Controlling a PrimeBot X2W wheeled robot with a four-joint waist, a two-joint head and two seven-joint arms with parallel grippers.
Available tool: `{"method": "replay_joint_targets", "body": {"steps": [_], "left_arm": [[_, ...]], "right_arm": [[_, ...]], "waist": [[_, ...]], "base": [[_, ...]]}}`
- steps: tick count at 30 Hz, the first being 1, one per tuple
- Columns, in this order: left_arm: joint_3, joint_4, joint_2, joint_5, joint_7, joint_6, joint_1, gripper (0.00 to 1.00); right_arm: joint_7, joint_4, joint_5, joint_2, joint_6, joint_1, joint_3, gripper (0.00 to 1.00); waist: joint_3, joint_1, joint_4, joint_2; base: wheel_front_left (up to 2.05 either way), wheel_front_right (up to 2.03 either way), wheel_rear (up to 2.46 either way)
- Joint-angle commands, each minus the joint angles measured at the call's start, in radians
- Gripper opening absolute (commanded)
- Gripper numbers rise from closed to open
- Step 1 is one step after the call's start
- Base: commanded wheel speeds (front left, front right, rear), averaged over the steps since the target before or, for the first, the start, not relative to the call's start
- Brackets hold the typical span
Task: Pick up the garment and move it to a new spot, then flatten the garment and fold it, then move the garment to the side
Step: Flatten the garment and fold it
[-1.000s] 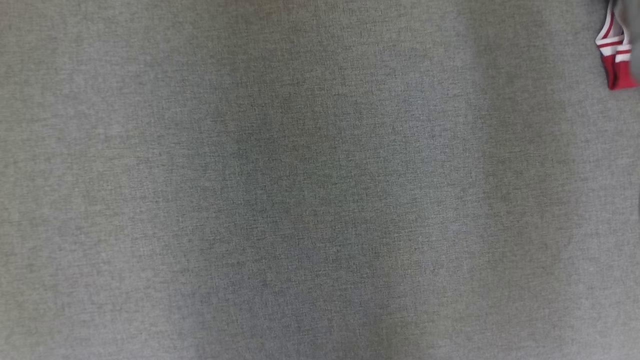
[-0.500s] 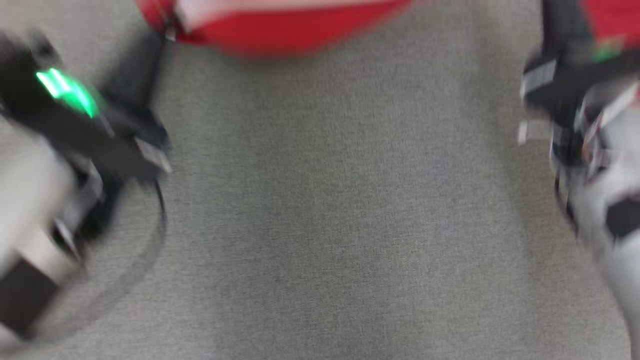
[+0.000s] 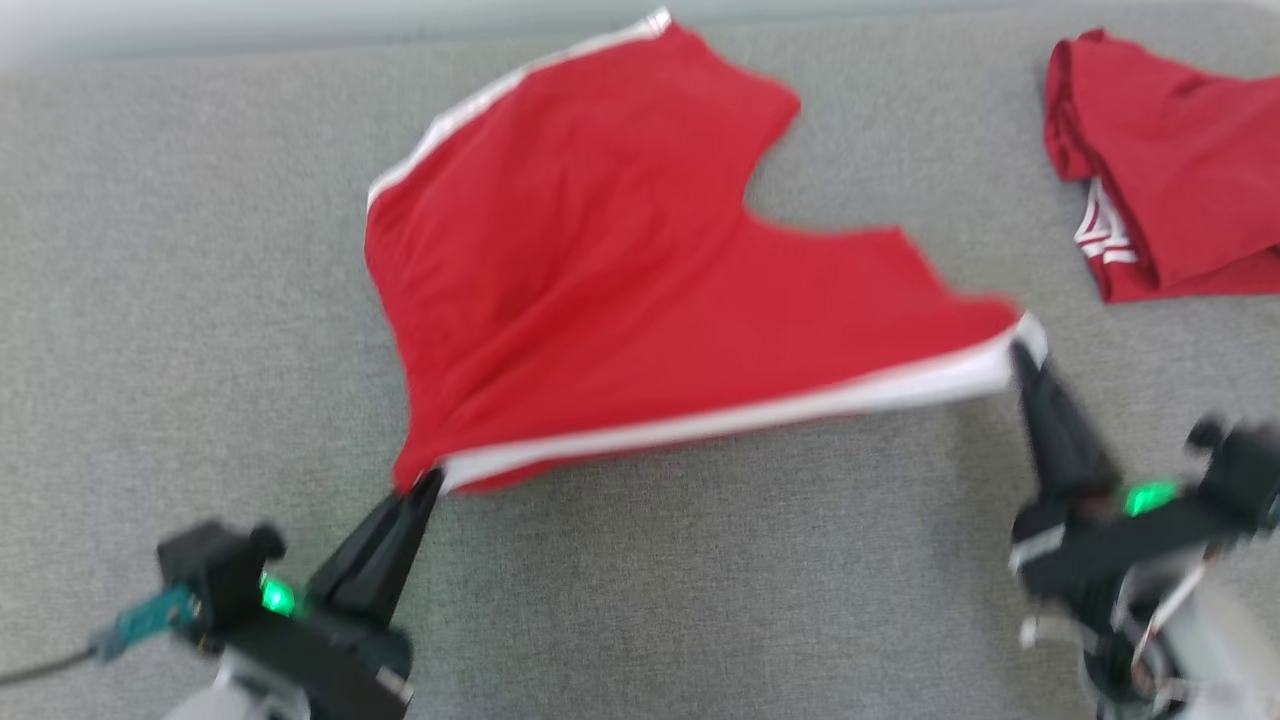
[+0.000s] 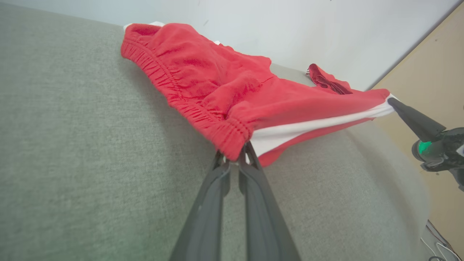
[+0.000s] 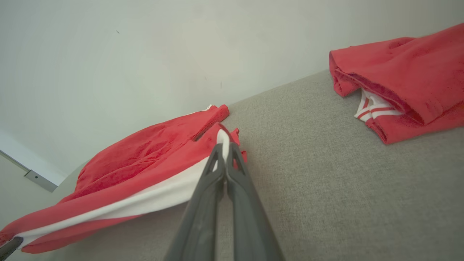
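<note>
Garment is stretched between the left hand and right hand, each pinching a corner. They should probably hold that edge taut and lower together so it lands flat.

Stretched red shorts clamped by left pincer, right pincer.

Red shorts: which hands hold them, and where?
Both hold the red shorts: left hand at the waistband corner, right hand at the hem corner.

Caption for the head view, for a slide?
Left end effector and right end effector hold red shorts stretched above grey surface.
</note>
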Motion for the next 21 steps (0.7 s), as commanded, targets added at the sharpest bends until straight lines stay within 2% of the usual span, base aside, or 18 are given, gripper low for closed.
{"method": "replay_joint_targets", "body": {"steps": [1,9,14,17,21], "left_arm": [[0.019,0.01,0.007,0.012,-0.003,0.004,0.029,0.0],[0.132,0.026,0.048,0.106,-0.003,0.02,0.222,0.0],[0.203,0.016,0.067,0.154,-0.003,0.032,0.305,0.0],[0.219,0.014,0.06,0.184,-0.003,0.029,0.351,0.0],[0.239,0.016,0.047,0.204,-0.003,0.027,0.416,0.0]], "right_arm": [[0.007,-0.011,-0.01,0.014,-0.003,0.034,-0.011,0.0],[0.089,-0.153,-0.087,0.156,-0.003,0.28,-0.092,0.0],[0.168,-0.214,-0.1,0.246,-0.003,0.4,-0.063,0.0],[0.221,-0.24,-0.115,0.278,-0.003,0.472,-0.023,0.0],[0.271,-0.274,-0.131,0.29,-0.003,0.548,-0.008,0.0]], "waist": [[-0.031,0.0003,-0.002,0.0002],[-0.083,0.0003,-0.015,0.0002],[-0.118,0.0003,-0.01,0.0002],[-0.137,0.0003,-0.012,0.0002],[-0.157,0.0003,-0.017,0.0002]], "base": [[0.0,0.0,0.0],[0.0,0.0,0.0],[0.0,0.0,0.0],[0.0,0.0,0.0],[0.0,0.0,0.0]]}}
